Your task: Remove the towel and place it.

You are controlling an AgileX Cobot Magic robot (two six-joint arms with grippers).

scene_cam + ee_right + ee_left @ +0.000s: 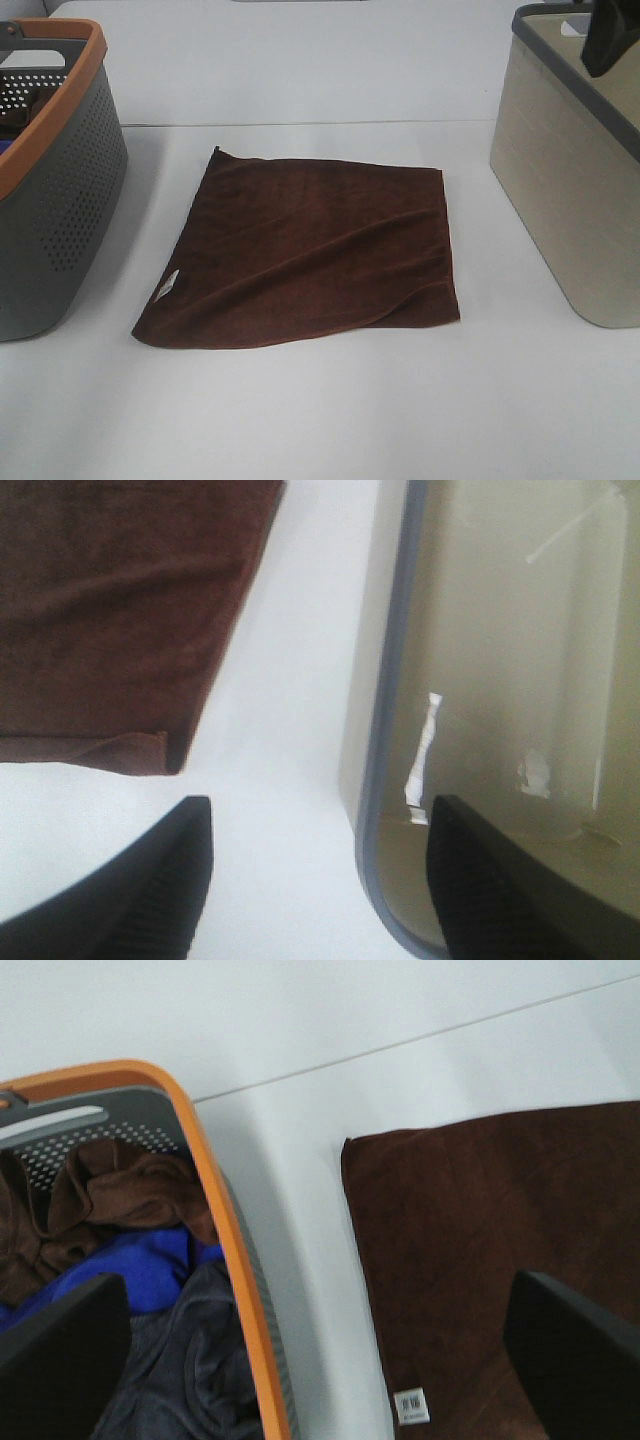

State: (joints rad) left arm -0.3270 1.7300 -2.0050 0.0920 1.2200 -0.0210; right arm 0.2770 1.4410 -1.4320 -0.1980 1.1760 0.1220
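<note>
The dark brown towel point(310, 255) lies spread flat on the white table, midway between two baskets. Its small white tag point(168, 288) sits near the front left corner. In the left wrist view my left gripper point(315, 1285) hangs open and empty, straddling the grey basket's orange rim point(225, 1220) and the towel's point(490, 1240) left edge, with the tag point(410, 1405) below. My right gripper point(322, 810) is open too, high over the beige basket's grey rim point(390, 680), beside a towel corner point(110, 610). It shows as a black shape point(610, 40) at the top right.
The grey perforated basket point(60, 200) at the left holds brown, blue and dark grey cloths point(150, 1270). The beige basket point(570, 200) at the right is empty. A seam point(300, 124) crosses the table behind the towel.
</note>
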